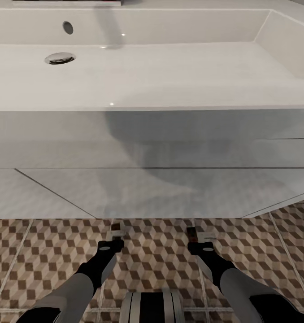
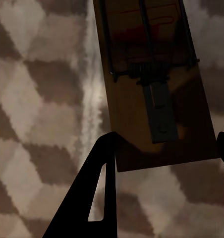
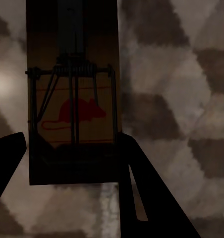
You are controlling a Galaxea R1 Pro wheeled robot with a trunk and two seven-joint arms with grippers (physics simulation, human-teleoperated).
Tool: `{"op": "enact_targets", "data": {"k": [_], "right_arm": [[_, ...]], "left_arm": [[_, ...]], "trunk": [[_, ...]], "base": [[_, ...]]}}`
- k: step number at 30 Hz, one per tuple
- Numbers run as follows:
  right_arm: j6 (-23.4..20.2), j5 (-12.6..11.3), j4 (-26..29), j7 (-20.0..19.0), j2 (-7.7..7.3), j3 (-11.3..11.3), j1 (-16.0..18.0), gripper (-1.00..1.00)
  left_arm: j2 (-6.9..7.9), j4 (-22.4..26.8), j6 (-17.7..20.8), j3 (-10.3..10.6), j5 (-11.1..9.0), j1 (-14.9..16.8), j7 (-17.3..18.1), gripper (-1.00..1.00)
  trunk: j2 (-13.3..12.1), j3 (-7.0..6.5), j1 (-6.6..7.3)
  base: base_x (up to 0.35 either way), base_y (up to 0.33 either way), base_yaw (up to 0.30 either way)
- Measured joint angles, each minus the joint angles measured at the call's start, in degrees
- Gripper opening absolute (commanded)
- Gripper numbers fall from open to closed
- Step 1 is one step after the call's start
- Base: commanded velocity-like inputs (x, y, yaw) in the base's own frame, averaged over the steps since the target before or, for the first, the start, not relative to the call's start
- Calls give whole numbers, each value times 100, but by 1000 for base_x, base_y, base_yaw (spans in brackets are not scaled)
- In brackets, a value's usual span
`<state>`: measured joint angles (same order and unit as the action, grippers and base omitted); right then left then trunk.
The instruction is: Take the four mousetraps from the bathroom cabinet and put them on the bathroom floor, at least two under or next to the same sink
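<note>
Holding one small brown wooden mousetrap point(image 2: 156, 84) pinched in your left hand point(image 1: 116, 236) and another point(image 3: 72, 99) in your right hand point(image 1: 197, 237), lower both flat onto the cube-patterned tile floor point(image 1: 161, 255) beside the white sink vanity's point(image 1: 152, 188) front edge, then release.

Chrome drain point(image 1: 60, 58) and oval overflow hole point(image 1: 68, 28), near each other.

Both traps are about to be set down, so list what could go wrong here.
1. The left end effector grips only the end of its brown wooden mousetrap; it may pivot or slip.
2. The right end effector's red-printed wooden mousetrap, if dropped, could bounce away from the white rectangular sink.
</note>
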<state>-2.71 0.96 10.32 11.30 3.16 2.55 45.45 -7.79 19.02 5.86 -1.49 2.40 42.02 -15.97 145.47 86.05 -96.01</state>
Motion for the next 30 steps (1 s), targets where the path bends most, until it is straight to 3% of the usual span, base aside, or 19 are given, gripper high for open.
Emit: {"op": "enact_targets", "data": {"k": [30], "right_arm": [[112,56,63,-9,8,10,5,-100]], "left_arm": [[0,37,0,-3,-6,0,0,-100]], "trunk": [[0,0,0]], "base": [[0,0,0]]}}
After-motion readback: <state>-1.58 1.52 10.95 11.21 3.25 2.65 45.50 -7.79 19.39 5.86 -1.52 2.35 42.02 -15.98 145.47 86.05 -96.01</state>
